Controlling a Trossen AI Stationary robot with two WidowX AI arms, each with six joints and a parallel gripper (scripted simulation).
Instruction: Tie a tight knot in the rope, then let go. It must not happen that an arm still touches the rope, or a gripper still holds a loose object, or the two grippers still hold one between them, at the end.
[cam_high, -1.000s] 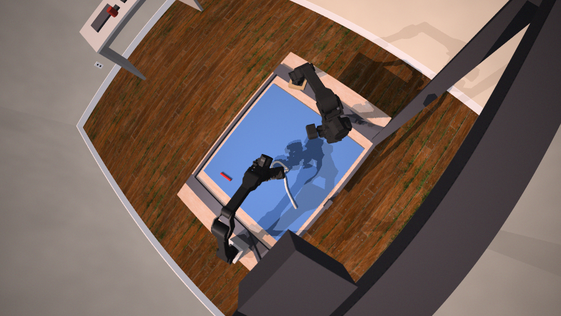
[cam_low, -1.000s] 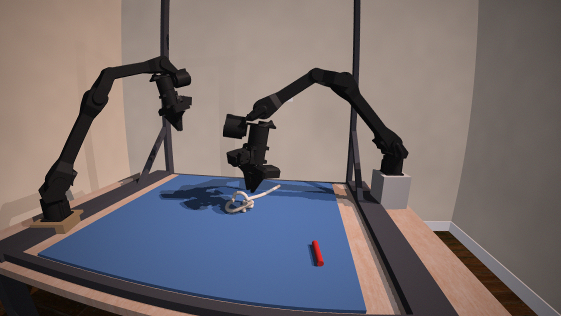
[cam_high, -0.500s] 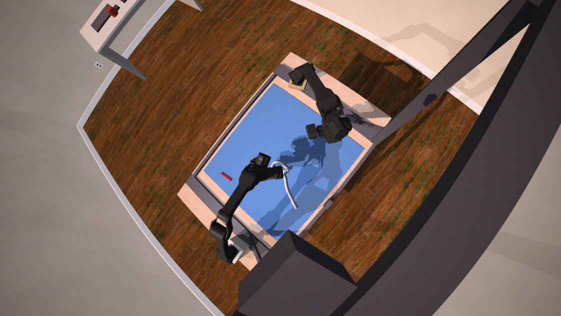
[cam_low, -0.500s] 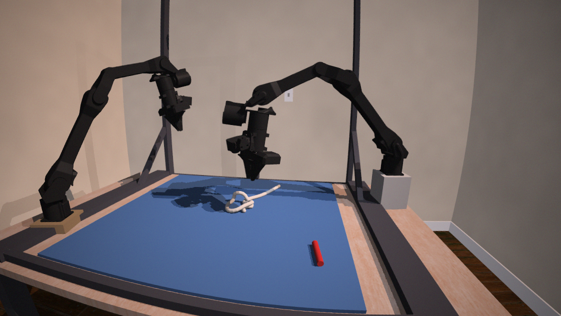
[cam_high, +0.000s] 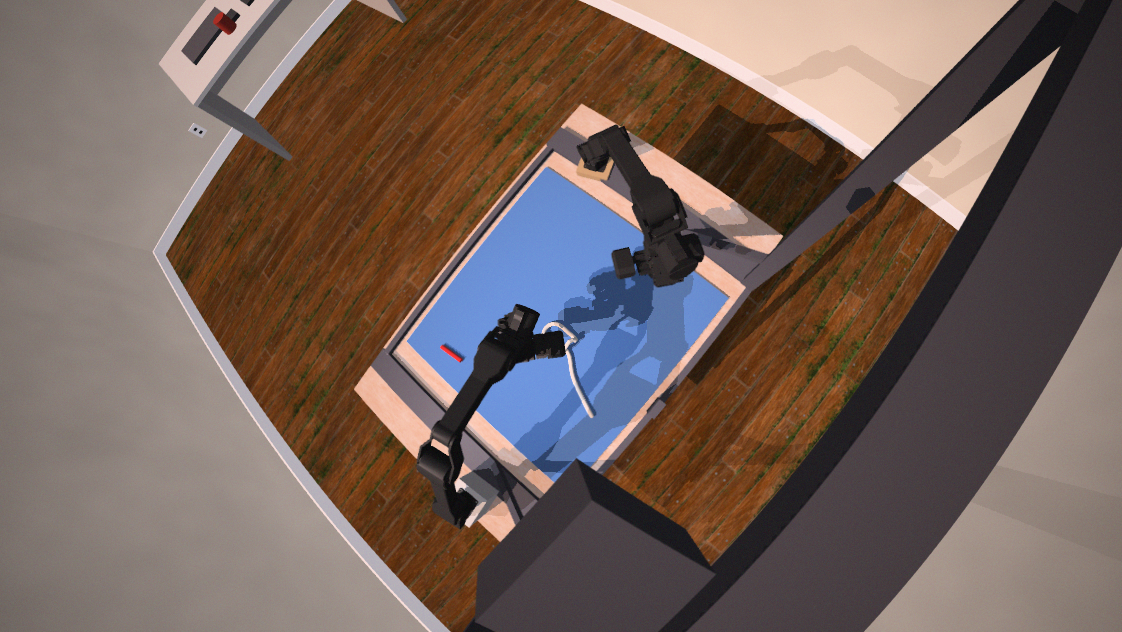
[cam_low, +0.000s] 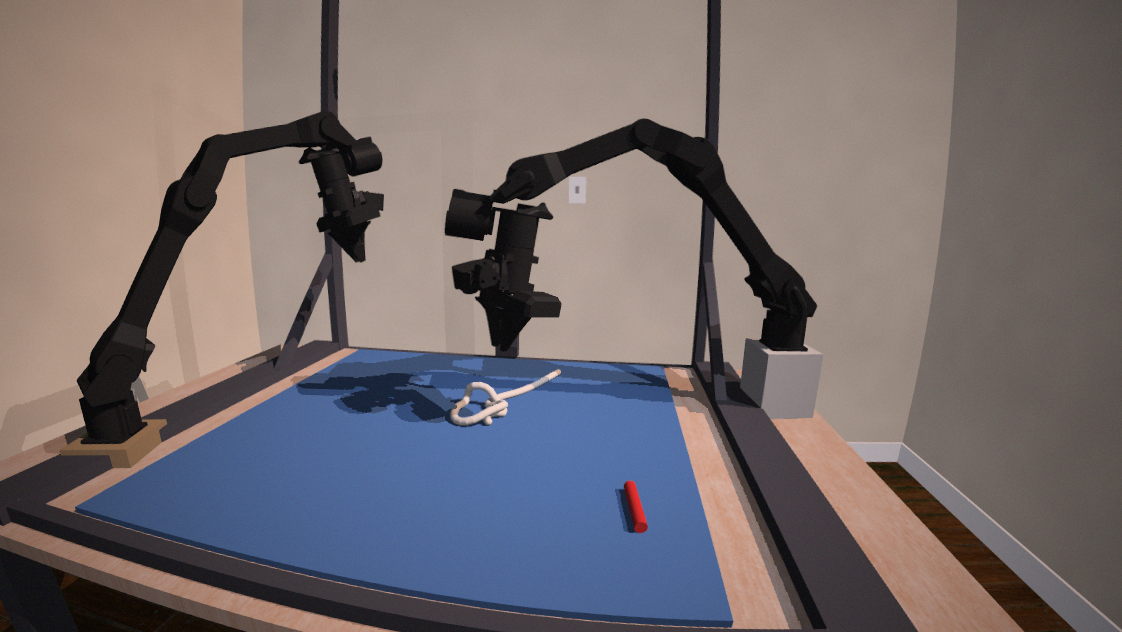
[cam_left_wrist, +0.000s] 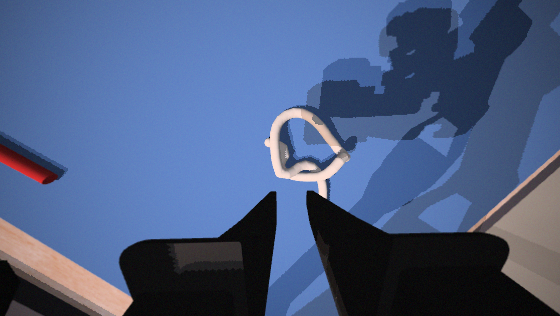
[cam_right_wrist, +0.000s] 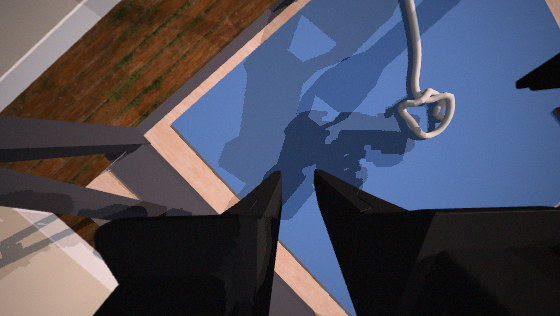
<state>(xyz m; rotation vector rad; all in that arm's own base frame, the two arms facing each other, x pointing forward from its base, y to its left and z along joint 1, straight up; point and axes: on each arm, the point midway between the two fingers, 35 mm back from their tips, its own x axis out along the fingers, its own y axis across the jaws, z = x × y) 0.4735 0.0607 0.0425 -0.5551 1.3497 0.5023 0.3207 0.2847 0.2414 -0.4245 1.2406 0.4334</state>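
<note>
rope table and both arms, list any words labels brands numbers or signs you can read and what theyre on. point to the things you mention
There is none to read in any of the four views.
White rope (cam_high: 581, 383) (cam_low: 522, 389) (cam_left_wrist: 274, 140) (cam_right_wrist: 416, 55): no text shows.
Red cylinder (cam_high: 451, 353) (cam_low: 635, 507) (cam_left_wrist: 22, 164): no text shows.
Blue mat (cam_high: 486, 259) (cam_low: 353, 502) (cam_left_wrist: 125, 75) (cam_right_wrist: 490, 175): no text shows.
Both arms: no brand or number can be made out; their dark surfaces may hide small marks.

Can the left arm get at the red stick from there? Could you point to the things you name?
Probably yes: the red stick (cam_high: 451, 353) (cam_low: 635, 507) (cam_left_wrist: 24, 164) lies on the left arm's side, nothing covers it, and the left gripper (cam_low: 502, 345) (cam_left_wrist: 291, 197) holds nothing.
</note>
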